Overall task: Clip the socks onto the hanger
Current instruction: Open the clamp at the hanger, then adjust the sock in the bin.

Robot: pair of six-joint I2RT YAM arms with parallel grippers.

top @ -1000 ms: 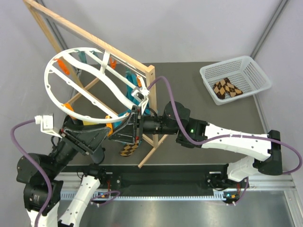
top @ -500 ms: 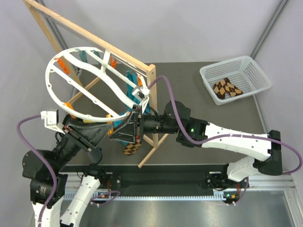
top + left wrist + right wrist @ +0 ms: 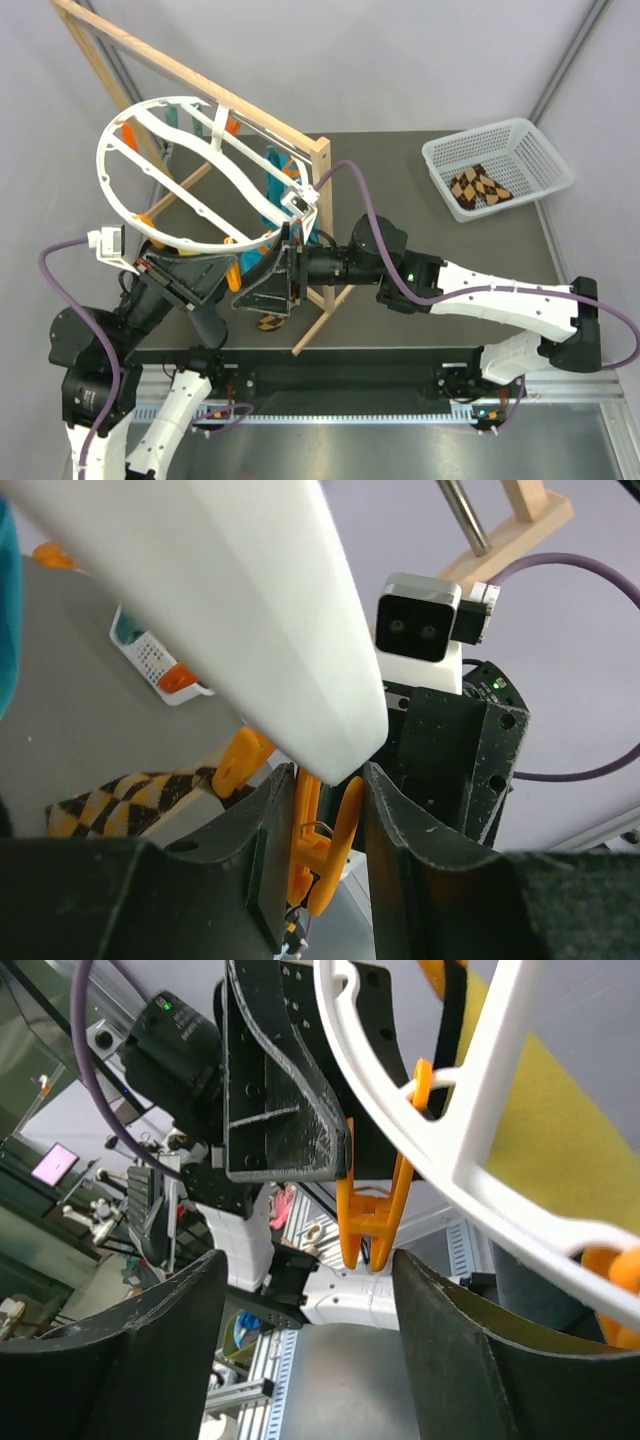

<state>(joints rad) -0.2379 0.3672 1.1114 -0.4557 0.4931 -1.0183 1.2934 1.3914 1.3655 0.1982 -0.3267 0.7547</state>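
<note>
Under the hanger (image 3: 250,610) rim, left gripper (image 3: 320,830) pinches an orange clip (image 3: 345,825); right gripper (image 3: 305,1260) faces it, spread wide. Sock (image 3: 268,322) beneath, spare sock (image 3: 478,187) in far-right basket (image 3: 445,150).

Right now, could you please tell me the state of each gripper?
Left gripper: closed on an orange clip of the hanger.
Right gripper: open, holding nothing.

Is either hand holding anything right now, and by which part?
The left hand appears to pinch an orange clip by its two levers, just under the hanger. The right hand is open and holds nothing.
</note>
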